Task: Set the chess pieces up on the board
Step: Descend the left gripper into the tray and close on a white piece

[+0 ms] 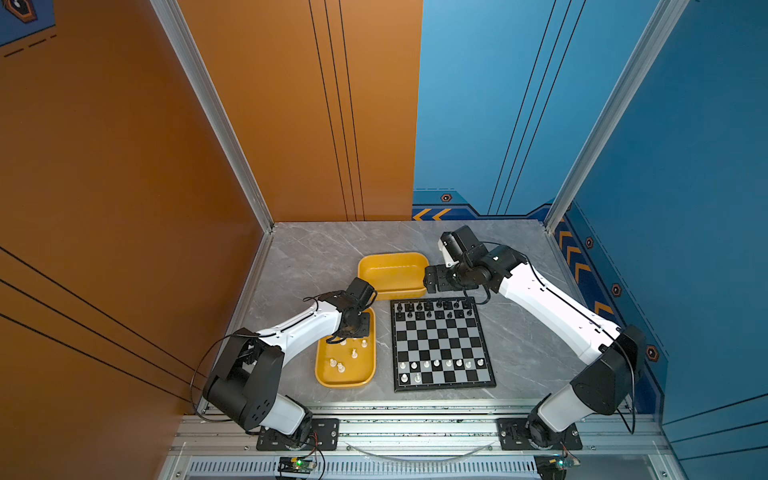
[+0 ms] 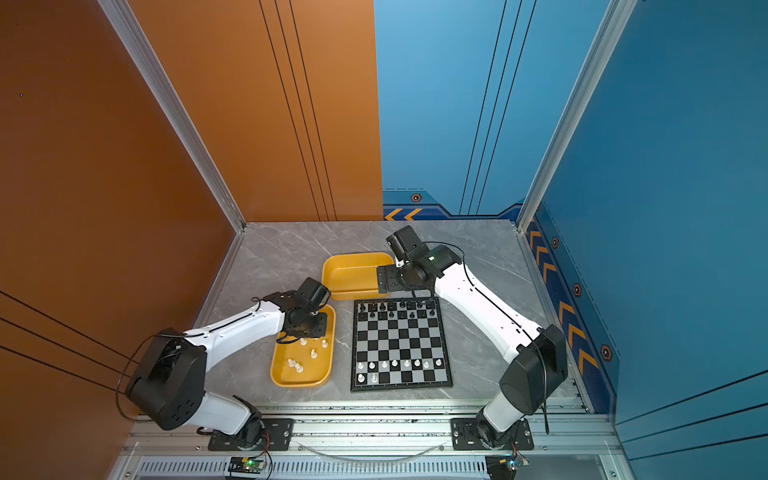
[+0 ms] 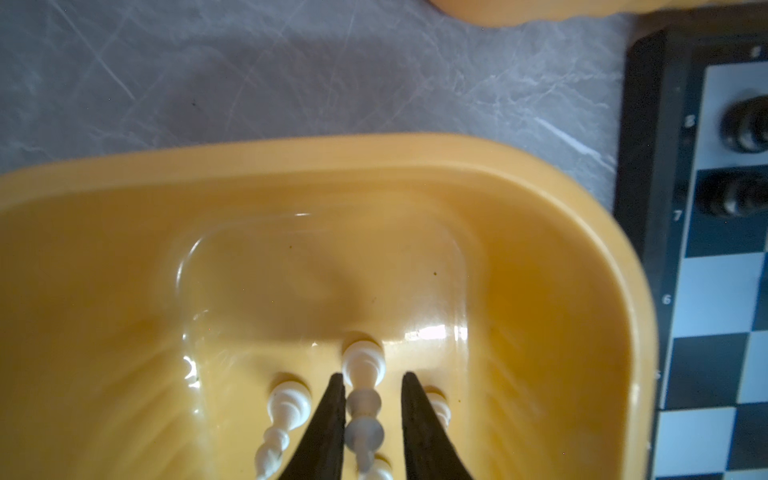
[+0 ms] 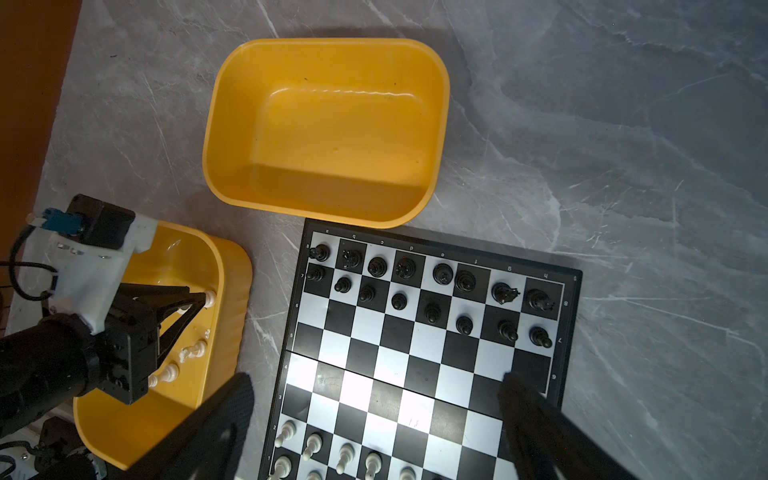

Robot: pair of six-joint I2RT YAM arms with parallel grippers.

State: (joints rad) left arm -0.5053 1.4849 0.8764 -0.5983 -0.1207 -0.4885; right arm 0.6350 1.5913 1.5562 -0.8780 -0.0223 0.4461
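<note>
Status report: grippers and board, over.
Left gripper narrow around a white piece in the nearer tray, grip unconfirmed. Right gripper open near the board. Black pieces placed; white back row mostly bare. Path clear.

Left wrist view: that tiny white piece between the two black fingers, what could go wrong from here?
The white piece sits off-centre between the jaws of the left gripper, nearer one side, so it might tip or slip as they close. Two other white pieces sit close on either side in the yellow tray and could get knocked.
</note>
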